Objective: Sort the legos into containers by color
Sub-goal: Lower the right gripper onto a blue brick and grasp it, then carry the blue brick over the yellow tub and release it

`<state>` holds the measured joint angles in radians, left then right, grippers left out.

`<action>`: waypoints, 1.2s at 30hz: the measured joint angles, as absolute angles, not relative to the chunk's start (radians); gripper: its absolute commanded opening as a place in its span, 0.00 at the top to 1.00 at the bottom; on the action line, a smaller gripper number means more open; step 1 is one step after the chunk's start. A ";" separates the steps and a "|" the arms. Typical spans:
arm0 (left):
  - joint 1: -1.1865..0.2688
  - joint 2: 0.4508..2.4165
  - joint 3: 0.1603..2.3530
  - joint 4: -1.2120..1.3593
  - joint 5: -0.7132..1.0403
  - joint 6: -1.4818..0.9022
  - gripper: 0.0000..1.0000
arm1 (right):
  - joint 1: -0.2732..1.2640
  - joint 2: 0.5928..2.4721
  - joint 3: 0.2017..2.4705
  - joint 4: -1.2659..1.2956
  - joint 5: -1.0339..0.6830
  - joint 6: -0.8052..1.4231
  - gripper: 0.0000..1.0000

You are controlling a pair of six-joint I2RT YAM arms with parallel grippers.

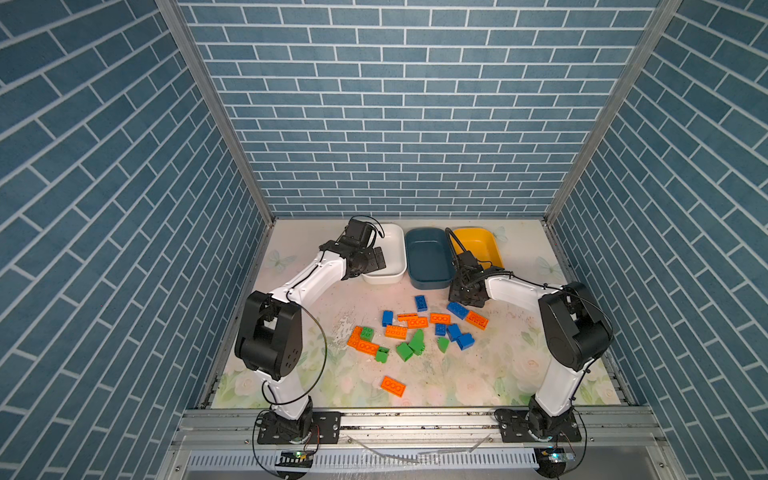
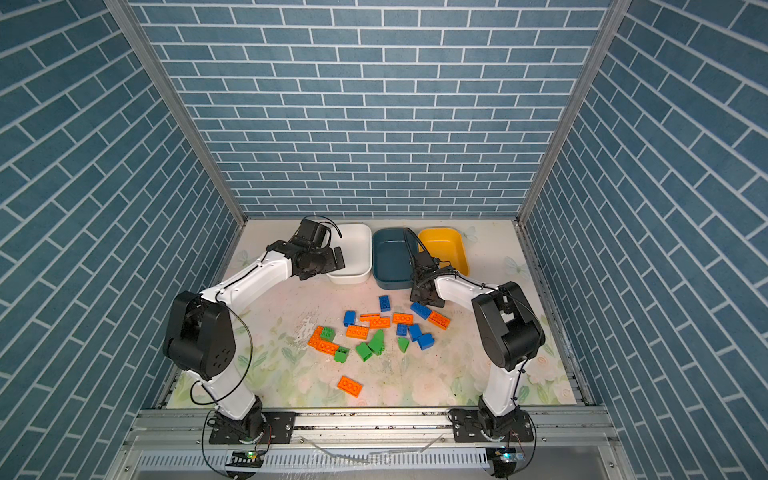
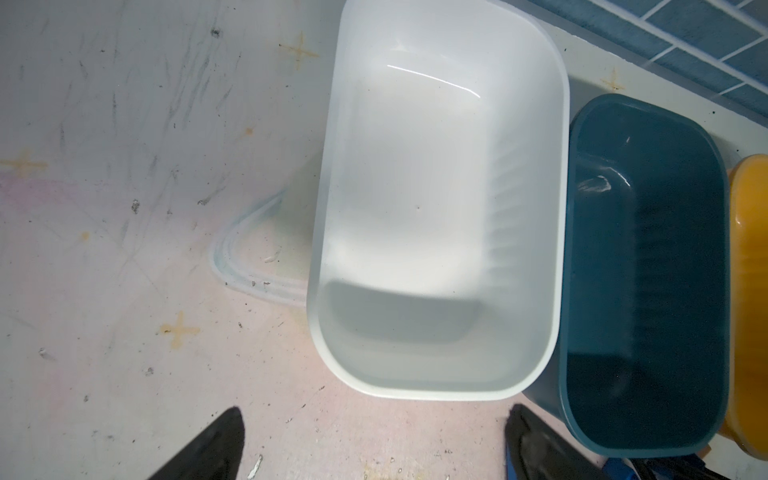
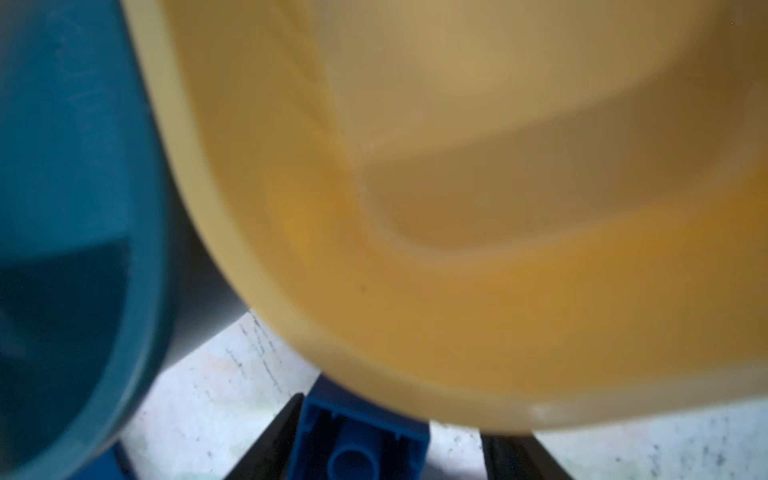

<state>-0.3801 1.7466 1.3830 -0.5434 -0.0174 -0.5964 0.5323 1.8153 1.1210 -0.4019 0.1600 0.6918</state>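
The legos (image 1: 415, 328) lie scattered mid-table in both top views: orange plates, blue blocks and green blocks. The three containers stand in a row at the back, all empty: white (image 1: 395, 249), dark teal (image 1: 428, 257), yellow (image 1: 482, 245). My left gripper (image 3: 376, 409) hangs open at the white tub's (image 3: 436, 208) near end, holding nothing. My right gripper (image 4: 392, 419) is low at the yellow tub's (image 4: 457, 291) front rim. A blue brick (image 4: 357, 440) sits between its fingers, hollow underside toward the camera. One finger touches the brick and a gap remains at the other.
A lone orange plate (image 1: 392, 386) lies nearer the front edge. A blue block (image 1: 457, 309) and an orange plate (image 1: 476, 320) lie right beside the right gripper (image 1: 467, 299). Blue brick-pattern walls close in the back and both sides.
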 measured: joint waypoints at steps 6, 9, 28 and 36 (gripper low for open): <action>-0.382 1.747 1.383 -0.543 -0.018 -0.596 0.01 | 0.540 1.841 1.137 -0.397 0.198 0.701 0.53; -0.384 1.747 1.383 -0.544 -0.018 -0.596 0.01 | 0.546 1.841 1.137 -0.396 0.214 0.703 0.63; -0.447 1.747 1.393 -0.544 -0.054 -0.579 0.01 | 0.515 1.482 1.026 -0.299 0.055 0.408 0.87; -0.470 1.764 1.401 -0.549 -0.057 -0.576 0.01 | 0.342 1.726 1.297 -0.327 0.012 0.357 0.86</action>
<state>-0.4702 1.7641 1.4006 -0.5491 -0.0566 -0.5762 0.3424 1.7256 1.2968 -0.3275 0.0124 0.3569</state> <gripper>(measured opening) 0.994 0.340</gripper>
